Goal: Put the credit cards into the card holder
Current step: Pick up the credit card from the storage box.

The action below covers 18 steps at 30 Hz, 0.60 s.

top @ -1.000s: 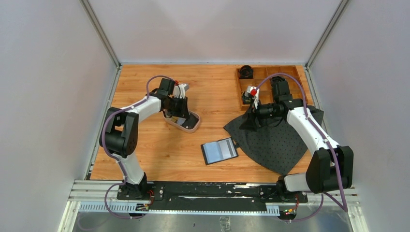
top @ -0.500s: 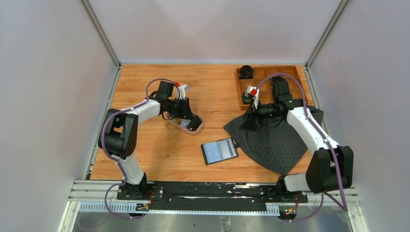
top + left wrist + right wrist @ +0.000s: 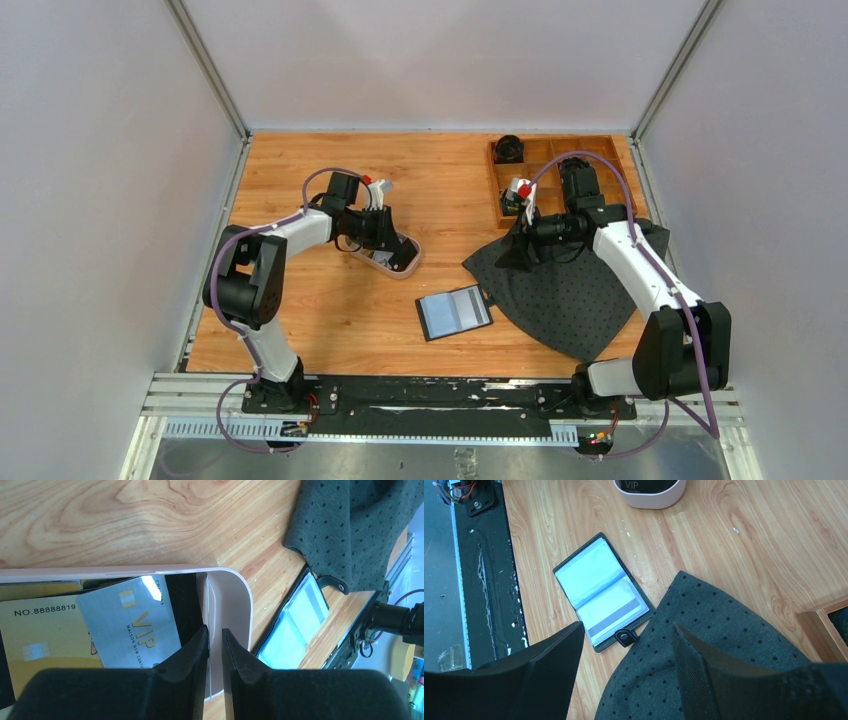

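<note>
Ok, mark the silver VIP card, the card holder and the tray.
silver VIP card (image 3: 132,625): left wrist view, on its printed face.
card holder (image 3: 600,591): right wrist view, middle of its open inside.
tray (image 3: 235,611): left wrist view, on its pale end wall.

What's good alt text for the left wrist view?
The left gripper, jaws nearly closed, sits at the end of a pale tray holding a silver VIP card and a gold card. Beyond lie the open card holder and a dotted grey cloth.
</note>
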Tool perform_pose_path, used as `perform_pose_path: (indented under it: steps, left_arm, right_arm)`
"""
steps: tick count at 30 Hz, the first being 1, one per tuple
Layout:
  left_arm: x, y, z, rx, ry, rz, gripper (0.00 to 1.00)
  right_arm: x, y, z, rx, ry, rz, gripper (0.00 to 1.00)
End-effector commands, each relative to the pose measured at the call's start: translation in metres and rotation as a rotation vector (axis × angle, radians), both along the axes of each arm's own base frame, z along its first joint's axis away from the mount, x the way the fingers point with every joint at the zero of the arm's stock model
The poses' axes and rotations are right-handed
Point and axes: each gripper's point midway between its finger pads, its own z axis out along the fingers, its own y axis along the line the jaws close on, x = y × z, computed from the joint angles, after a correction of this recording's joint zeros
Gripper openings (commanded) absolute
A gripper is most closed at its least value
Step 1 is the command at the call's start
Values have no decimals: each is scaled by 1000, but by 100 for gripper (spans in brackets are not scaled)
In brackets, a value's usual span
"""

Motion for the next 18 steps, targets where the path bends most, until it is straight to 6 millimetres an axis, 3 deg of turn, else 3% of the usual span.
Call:
perform_pose_path:
  steps: [1,4,18]
  left_arm:
    - [-1,-1,7,10,-22,9,16]
    - [0,0,9,31,-35,21,0]
    - [10,21,52,100,-214,134,0]
  right_arm:
    - [4,-5,7,-8,-20,-11,68]
    - [3,-5,8,-7,-24,-10,68]
    - [2,-4,7,-2,-28,-2,68]
